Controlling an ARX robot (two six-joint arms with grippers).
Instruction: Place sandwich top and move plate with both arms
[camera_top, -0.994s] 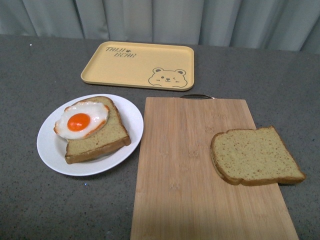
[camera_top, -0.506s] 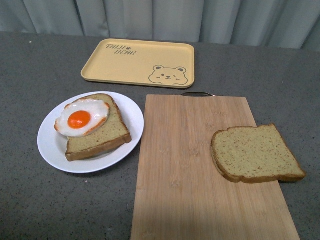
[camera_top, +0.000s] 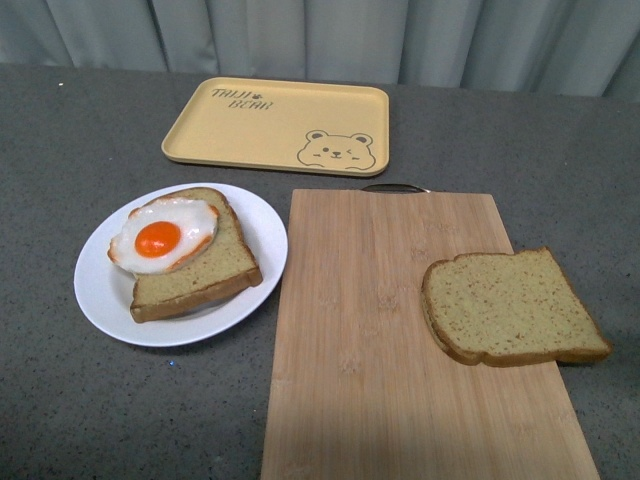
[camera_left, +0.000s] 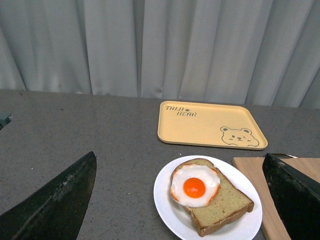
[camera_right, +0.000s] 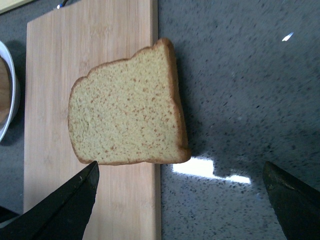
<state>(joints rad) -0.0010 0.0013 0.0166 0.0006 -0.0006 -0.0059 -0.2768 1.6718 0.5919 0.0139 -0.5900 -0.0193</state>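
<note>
The sandwich top is a plain tan speckled slice lying on the right side of the wooden cutting board, overhanging its right edge; it also fills the right wrist view. The white plate sits to the left of the board and carries a bread slice topped with a fried egg; the left wrist view shows that plate too. My left gripper hovers open, high up. My right gripper hangs open just beside the sandwich top. Neither arm appears in the front view.
A yellow bear-printed tray lies at the back, behind the plate and board. The board's metal handle points toward the tray. Grey speckled tabletop surrounds everything, with a curtain along the far edge.
The front view has shifted slightly, so everything sits a little higher in the picture than two seconds ago. No object has moved on the table.
</note>
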